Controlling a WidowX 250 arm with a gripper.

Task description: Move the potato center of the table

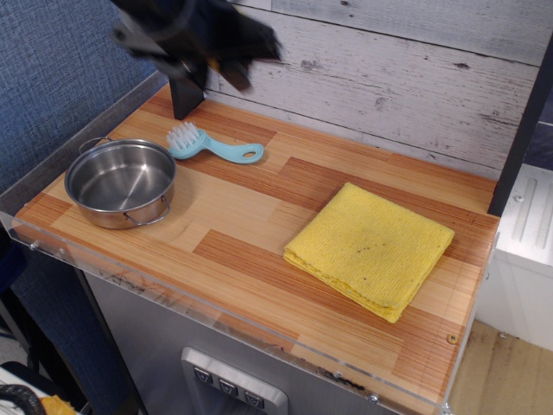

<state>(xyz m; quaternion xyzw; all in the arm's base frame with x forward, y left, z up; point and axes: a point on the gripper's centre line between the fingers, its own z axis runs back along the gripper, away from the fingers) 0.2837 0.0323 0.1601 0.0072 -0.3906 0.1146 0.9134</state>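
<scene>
I see my gripper (210, 62), blurred, high above the table's (242, 225) back left corner with a yellowish speck, maybe the potato (212, 63), between its fingers, though I cannot tell their spread.

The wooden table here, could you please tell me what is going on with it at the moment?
A blurred black robot claw hangs high over the back left of the plank-striped wooden table, a small yellowish bit showing in it, perhaps the potato. Whether it grips cannot be told. On the table sit a round steel pot, a light-blue brush with white bristles and a folded yellow cloth. The table's middle is bare.
</scene>
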